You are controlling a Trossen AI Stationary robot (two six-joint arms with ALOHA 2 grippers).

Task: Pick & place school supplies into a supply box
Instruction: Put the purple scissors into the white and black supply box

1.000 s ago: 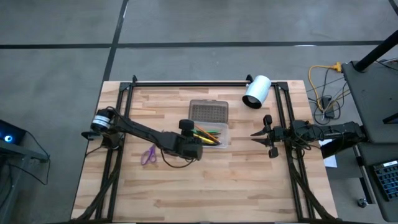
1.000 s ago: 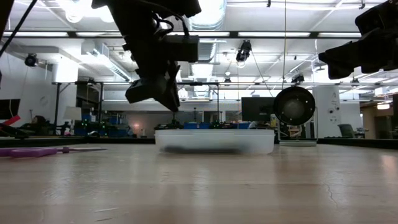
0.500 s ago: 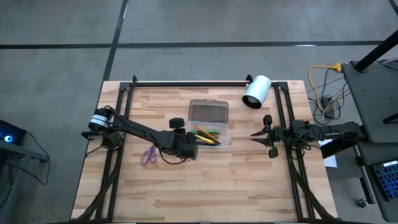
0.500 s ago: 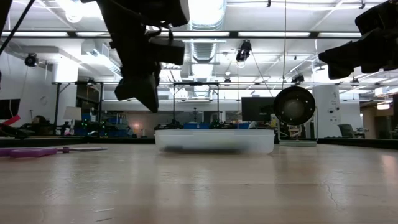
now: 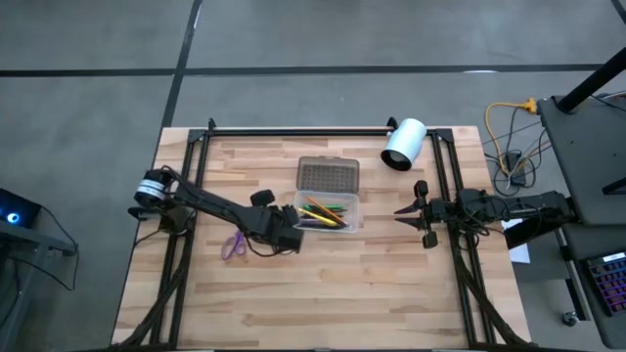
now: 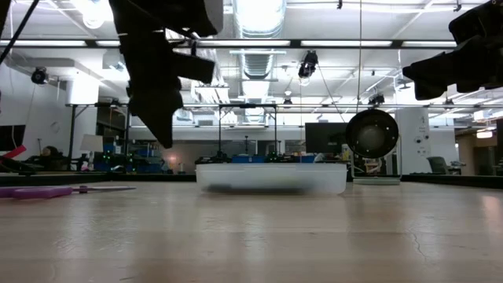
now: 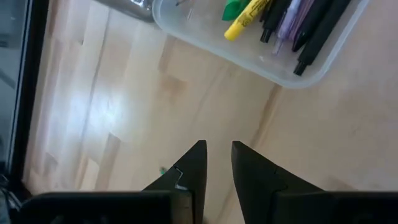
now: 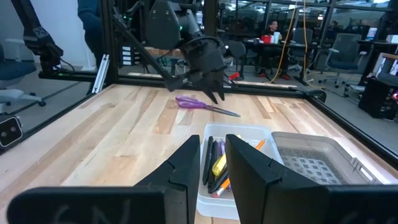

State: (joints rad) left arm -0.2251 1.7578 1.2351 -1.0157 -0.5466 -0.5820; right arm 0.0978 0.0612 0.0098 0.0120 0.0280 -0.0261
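The supply box [image 5: 330,212] lies open in the middle of the table, with several pens and pencils [image 7: 292,18] inside it. Its dotted lid [image 5: 328,176] lies flat just beyond it. Purple-handled scissors [image 5: 233,244] lie flat on the wood, left of the box. My left gripper [image 7: 217,146] hangs above the bare wood beside the box's left end [image 5: 291,233], slanting down. Its fingers stand a narrow gap apart with nothing between them. My right gripper [image 5: 399,211] waits level at the right side, narrowly open and empty.
A white cylinder [image 5: 403,144] lies on its side at the far right corner. Dark frame rails [image 5: 186,254] run along the table's left and right sides. Bare wood stretches across the near half of the table [image 5: 323,303].
My left gripper has drawn back from over the box toward the table's left edge and rolled about its own axis. The gap between its fingers looks the same. Box, pens and scissors have stayed where they were.
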